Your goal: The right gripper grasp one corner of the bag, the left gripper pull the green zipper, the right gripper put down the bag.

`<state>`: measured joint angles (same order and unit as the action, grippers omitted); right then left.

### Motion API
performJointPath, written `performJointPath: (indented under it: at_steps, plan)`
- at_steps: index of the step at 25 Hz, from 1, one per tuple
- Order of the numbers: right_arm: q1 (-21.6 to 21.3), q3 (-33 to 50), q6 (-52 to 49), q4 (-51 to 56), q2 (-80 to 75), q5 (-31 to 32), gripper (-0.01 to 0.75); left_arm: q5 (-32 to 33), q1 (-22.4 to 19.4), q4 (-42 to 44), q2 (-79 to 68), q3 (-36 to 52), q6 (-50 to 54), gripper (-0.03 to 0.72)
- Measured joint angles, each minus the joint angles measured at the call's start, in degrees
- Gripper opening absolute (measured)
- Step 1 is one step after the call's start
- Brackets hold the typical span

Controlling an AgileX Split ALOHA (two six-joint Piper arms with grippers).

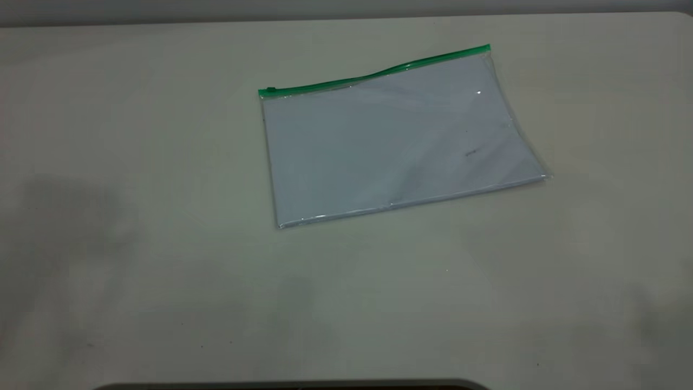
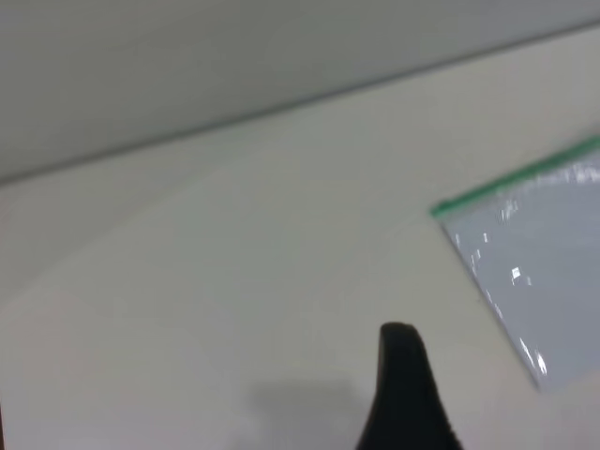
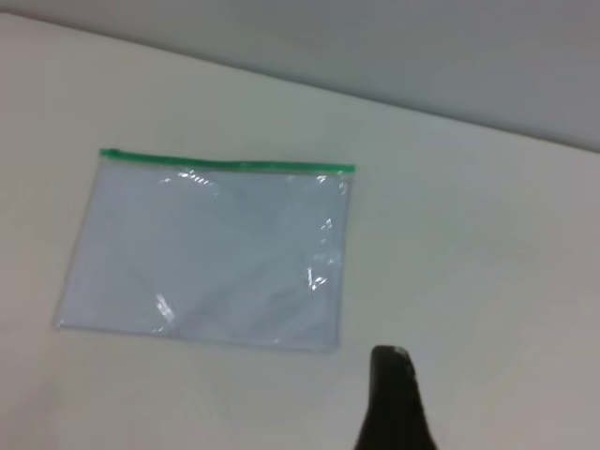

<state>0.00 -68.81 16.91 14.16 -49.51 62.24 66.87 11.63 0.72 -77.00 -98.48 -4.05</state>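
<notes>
The bag [image 1: 398, 138] is found lying flat toward twelve o'clock on the table [image 1: 108, 162], green zipper [image 1: 373, 73] closed, slider [image 1: 270, 90] at nine o'clock. No step is done. Both grippers are open; nothing is held.

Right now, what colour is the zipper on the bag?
Bright green. The zipper runs along the far edge of the bag, clearest in the exterior view.
</notes>
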Motion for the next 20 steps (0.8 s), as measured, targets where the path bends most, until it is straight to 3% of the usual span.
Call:
performJointPath:
  at_steps: [12,20]
  plan:
    - [0.0,20.5,0.2,1.5,20.0,-0.6,0.582,0.0,0.0,0.0,28.8,31.4,4.1,0.586]
    - [0.0,26.8,0.2,1.7,31.1,0.3,0.582,0.0,0.0,0.1,48.2,48.5,4.1,0.586]
